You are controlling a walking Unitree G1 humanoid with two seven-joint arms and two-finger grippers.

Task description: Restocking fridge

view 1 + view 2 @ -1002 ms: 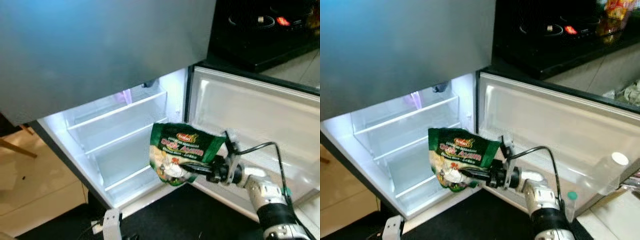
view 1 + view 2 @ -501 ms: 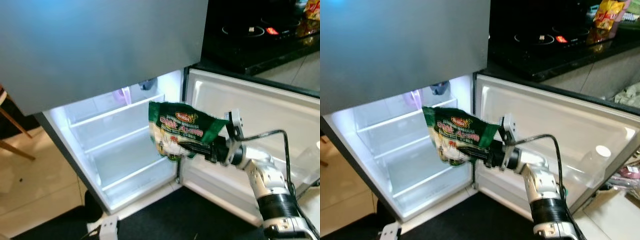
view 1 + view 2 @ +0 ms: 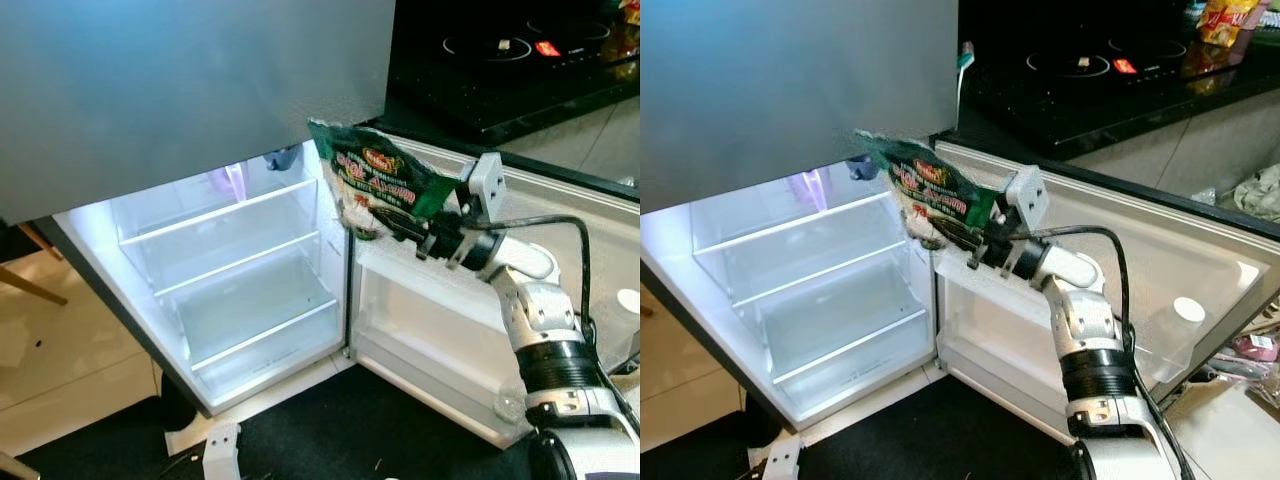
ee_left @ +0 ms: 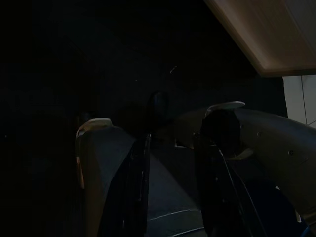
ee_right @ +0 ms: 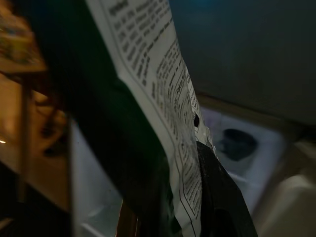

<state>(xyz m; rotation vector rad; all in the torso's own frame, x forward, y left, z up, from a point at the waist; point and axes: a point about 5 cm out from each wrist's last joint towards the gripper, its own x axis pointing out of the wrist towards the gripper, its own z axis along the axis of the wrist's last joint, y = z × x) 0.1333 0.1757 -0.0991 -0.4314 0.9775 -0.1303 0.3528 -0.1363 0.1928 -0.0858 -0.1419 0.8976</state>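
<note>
Up it goes: your right gripper [image 3: 398, 222] has lifted the green packet [image 3: 378, 182] since a second ago, from about halfway up the fridge to high up by the top edge of the open door [image 3: 560, 300]. The two black fingers are clamped on the bottom part of the packet, and it hangs in the air, tilted, just in front of the lit fridge [image 3: 240, 270]. It is not on a shelf yet.

To do this step well, bring the packet down a little and push it straight into the lit space. Aim for the upper glass shelf [image 3: 225, 213], which looks bare at the front. Keep the packet flat so it slides in. Let go only when it lies on the shelf.

Watch the big grey freezer door [image 3: 180, 90] above. Its bottom edge hangs right over the opening, and the packet's top corner is very near it. It could bump there and bend.

At the back of the top shelf you can see a small purple thing [image 3: 232, 182] and a dark blue thing [image 3: 282, 159]. Do not knock them. A white bottle cap [image 3: 1188, 309] sits in the door bin, well apart from the packet.

Your left gripper [image 4: 170, 163] hangs idle in the dark, fingers a little apart, holding nothing.
</note>
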